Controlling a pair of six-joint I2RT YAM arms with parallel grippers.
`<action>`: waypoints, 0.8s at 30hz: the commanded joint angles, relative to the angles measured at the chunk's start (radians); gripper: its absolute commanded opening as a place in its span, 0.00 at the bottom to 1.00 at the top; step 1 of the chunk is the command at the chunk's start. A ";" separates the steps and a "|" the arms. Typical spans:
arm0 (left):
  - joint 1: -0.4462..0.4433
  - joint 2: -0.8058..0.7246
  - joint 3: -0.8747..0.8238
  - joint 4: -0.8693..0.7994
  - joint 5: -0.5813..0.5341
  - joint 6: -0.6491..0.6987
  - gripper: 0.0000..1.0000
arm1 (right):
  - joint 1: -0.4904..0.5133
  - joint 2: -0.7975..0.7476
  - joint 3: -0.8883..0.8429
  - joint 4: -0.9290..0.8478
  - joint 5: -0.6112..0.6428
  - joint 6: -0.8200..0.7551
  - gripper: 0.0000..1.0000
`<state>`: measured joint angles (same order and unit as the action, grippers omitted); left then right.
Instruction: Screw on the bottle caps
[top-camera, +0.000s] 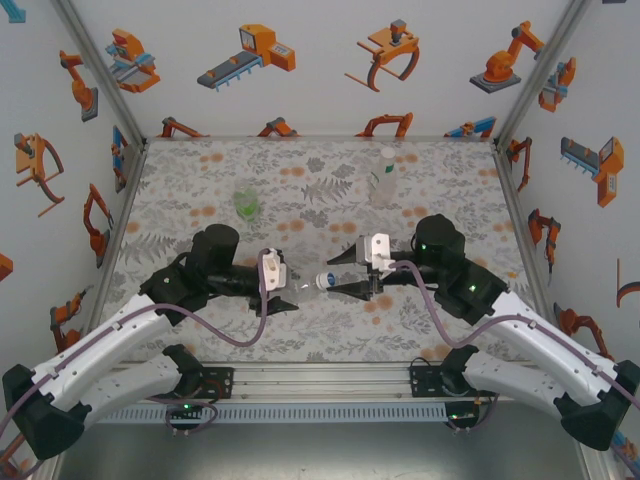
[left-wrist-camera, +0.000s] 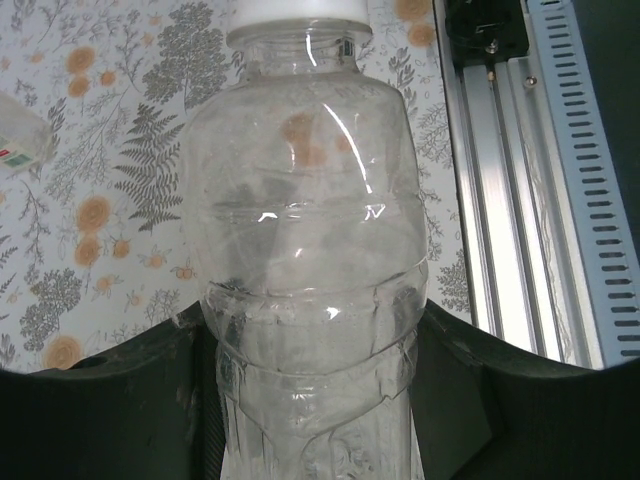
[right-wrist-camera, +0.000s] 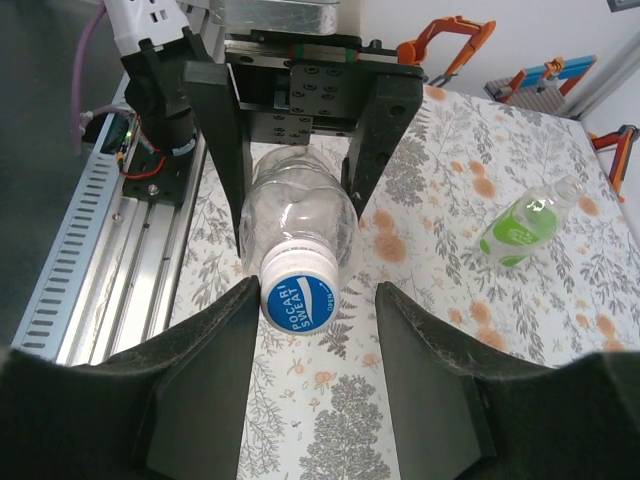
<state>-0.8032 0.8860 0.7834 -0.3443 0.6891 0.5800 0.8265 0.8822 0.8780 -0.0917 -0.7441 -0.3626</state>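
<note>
My left gripper (top-camera: 285, 290) is shut on a clear bottle (left-wrist-camera: 305, 250) and holds it level above the table, neck pointing right. The bottle's white cap (right-wrist-camera: 300, 292) has a blue printed top and sits on the neck. My right gripper (right-wrist-camera: 318, 295) stands open around that cap: one finger (right-wrist-camera: 215, 350) touches its side, while the other finger (right-wrist-camera: 430, 360) is well apart from it. In the top view the cap (top-camera: 324, 282) lies between the two grippers, with the right gripper (top-camera: 342, 280) just to its right.
A green-tinted bottle (top-camera: 246, 204) stands at mid-left of the table, the same green-tinted bottle (right-wrist-camera: 520, 225) at the right of the right wrist view. A clear labelled bottle (top-camera: 383, 178) stands upright at the back right. An aluminium rail (left-wrist-camera: 520, 200) runs along the near edge.
</note>
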 joint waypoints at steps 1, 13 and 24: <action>-0.004 -0.005 0.028 0.012 0.110 0.018 0.00 | -0.001 -0.014 0.007 0.031 -0.013 0.010 0.48; -0.004 -0.012 0.031 0.005 0.103 0.021 0.00 | -0.001 -0.004 0.013 0.006 -0.066 0.010 0.34; -0.004 -0.039 0.028 0.013 -0.078 0.011 0.00 | -0.001 0.057 -0.015 0.153 0.240 0.436 0.00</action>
<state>-0.8013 0.8726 0.7834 -0.3489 0.6373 0.5793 0.8284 0.9092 0.8780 -0.0544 -0.7033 -0.1661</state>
